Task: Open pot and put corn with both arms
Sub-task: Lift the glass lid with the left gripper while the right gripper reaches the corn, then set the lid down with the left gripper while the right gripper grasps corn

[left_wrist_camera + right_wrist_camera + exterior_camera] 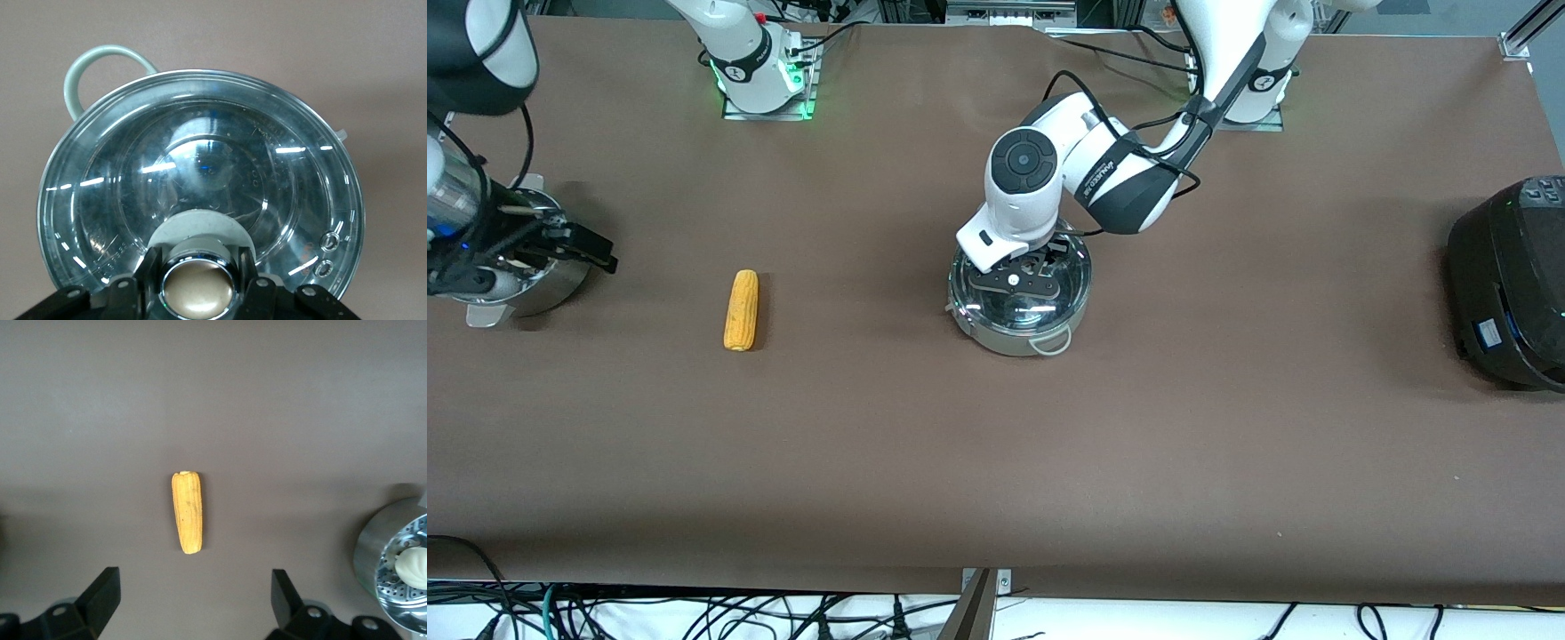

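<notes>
- Stainless-steel pot (1018, 307) sits mid-desk, its glass lid (200, 180) on.
- Left gripper (199, 283) is clamped on the lid's tan knob (198, 288) — fingers tight at both sides.
- Corn (741, 310) lies on the brown desk (996, 444), toward the right arm's end.
- Right gripper (193, 600) hangs spread wide, holding nothing, high above the desk, off to one side of the steamer pot (543, 284) with its white bun (413, 565).

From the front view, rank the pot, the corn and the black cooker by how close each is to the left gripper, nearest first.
1. The pot: the left gripper is shut on its lid knob, mid-table.
2. The corn: on the cloth toward the right arm's end.
3. The black cooker: at the left arm's end of the table.
</notes>
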Robot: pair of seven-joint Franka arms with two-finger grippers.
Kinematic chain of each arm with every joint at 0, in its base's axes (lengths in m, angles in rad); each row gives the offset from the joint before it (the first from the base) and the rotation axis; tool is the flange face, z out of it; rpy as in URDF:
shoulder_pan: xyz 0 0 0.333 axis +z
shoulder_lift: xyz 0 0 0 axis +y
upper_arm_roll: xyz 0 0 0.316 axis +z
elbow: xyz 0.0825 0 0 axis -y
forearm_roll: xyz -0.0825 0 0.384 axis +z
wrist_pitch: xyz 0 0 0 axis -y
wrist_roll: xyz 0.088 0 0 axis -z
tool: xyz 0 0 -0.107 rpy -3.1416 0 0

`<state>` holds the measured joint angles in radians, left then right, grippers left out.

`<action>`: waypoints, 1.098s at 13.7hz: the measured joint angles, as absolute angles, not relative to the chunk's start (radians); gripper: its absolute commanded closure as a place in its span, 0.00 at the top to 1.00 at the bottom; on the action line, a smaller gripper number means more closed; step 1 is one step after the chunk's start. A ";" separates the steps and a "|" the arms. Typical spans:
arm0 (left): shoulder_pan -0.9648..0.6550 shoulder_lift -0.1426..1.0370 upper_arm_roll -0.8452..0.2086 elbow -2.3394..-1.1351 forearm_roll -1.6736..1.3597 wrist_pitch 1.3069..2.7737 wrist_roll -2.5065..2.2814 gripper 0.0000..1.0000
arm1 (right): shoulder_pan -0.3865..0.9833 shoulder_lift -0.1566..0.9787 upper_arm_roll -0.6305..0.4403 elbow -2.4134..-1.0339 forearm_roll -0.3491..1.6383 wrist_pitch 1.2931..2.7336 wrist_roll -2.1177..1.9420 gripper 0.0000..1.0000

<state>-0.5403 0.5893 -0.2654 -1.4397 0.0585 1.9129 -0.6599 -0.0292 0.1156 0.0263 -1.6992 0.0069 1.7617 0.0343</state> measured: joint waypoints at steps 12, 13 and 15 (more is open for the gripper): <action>-0.315 0.452 -0.249 -1.393 0.062 1.691 -0.332 0.18 | 0.034 0.269 0.038 -2.086 0.007 2.317 0.118 1.00; -0.269 0.450 -0.249 -1.393 0.062 1.666 -0.278 0.18 | 0.034 0.269 0.038 -2.137 0.007 2.379 0.118 1.00; -0.197 0.442 -0.249 -1.398 0.062 1.630 -0.174 0.17 | 0.034 0.269 0.038 -2.212 0.007 2.467 0.119 1.00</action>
